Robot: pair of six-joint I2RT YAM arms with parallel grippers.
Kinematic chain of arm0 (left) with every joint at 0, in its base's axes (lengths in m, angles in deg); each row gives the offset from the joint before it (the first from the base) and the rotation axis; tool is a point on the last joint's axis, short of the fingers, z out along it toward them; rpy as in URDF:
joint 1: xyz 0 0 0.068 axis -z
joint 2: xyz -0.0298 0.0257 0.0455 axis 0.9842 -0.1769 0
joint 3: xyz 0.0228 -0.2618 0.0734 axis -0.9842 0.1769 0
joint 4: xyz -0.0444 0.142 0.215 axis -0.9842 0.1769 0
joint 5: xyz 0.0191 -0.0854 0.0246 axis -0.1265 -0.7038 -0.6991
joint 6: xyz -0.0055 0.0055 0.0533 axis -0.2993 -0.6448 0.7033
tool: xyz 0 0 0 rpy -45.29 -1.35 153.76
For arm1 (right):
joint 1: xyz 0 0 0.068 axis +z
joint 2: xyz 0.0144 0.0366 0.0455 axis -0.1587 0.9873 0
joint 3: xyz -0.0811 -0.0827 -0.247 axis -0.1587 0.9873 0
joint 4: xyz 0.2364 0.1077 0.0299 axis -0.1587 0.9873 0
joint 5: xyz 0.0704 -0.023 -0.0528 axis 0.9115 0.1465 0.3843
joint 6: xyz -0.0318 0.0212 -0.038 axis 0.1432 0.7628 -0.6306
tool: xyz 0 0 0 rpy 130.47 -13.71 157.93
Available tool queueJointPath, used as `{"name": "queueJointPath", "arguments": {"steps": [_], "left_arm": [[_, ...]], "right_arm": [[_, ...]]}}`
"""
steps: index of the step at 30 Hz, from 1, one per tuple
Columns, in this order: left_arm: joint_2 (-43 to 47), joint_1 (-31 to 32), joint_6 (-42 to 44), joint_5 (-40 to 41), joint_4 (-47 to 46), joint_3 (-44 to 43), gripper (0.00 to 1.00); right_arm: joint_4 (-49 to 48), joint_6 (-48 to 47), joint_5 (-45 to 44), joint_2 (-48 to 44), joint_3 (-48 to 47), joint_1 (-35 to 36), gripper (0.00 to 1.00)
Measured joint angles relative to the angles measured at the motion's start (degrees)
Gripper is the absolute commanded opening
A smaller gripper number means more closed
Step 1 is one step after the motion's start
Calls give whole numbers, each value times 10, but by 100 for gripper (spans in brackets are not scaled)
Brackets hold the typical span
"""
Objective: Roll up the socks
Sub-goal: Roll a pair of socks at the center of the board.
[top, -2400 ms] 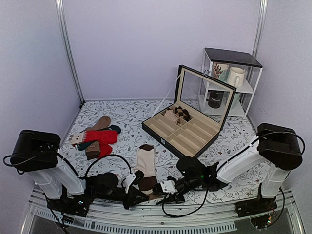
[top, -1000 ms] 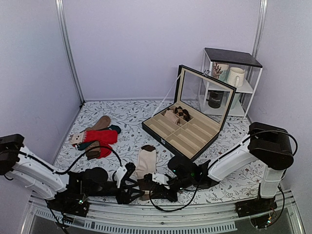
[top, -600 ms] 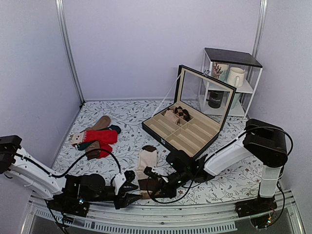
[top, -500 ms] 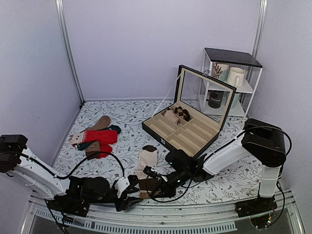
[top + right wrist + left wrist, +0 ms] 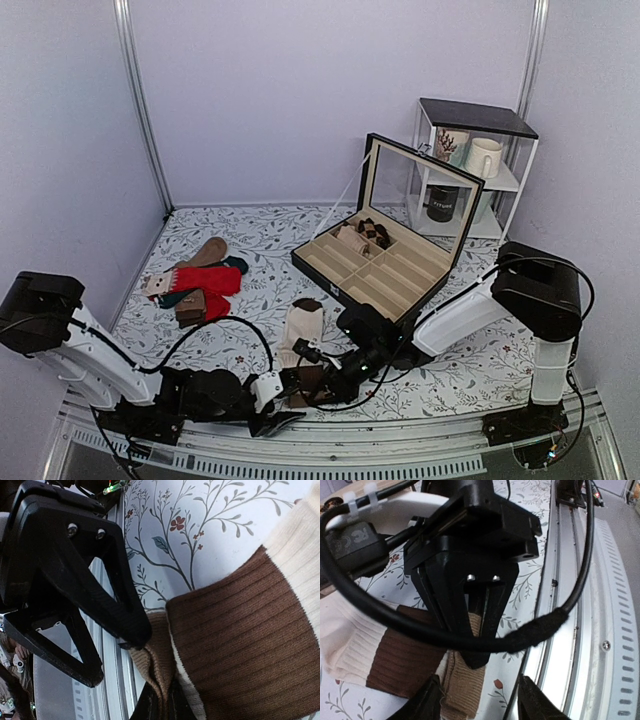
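Note:
The socks [image 5: 302,330] lie flat near the table's front edge, cream with brown bands [image 5: 250,630], dark end pointing away. Their tan cuff [image 5: 467,680] is nearest the rail. My right gripper [image 5: 161,700] is shut on that cuff, bunching it into a fold; it shows from the front in the left wrist view [image 5: 477,657] and low over the table in the top view [image 5: 303,383]. My left gripper [image 5: 480,705] is open and faces the right one, straddling the cuff's end. One of its fingertips [image 5: 135,636] touches the cuff. In the top view the left gripper [image 5: 278,418] sits at the rail.
A metal rail [image 5: 580,630] runs along the front edge right beside both grippers. Red socks [image 5: 208,281] and tan and teal socks [image 5: 205,252] lie at the left. An open compartment box [image 5: 385,270] and a shelf with mugs [image 5: 475,170] stand at the back right.
The right gripper has closed on the cuff. The left gripper has opened, low by the rail.

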Motion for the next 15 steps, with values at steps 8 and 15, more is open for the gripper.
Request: {"name": "queueJointPath", "arguments": {"steps": [8, 15], "left_arm": [[-46, 0, 8, 8, -4, -13, 38], [-71, 0, -1, 10, -27, -13, 20]], "right_arm": [[3, 0, 4, 2, -3, -1, 5], [3, 0, 4, 2, -3, -1, 5]]}}
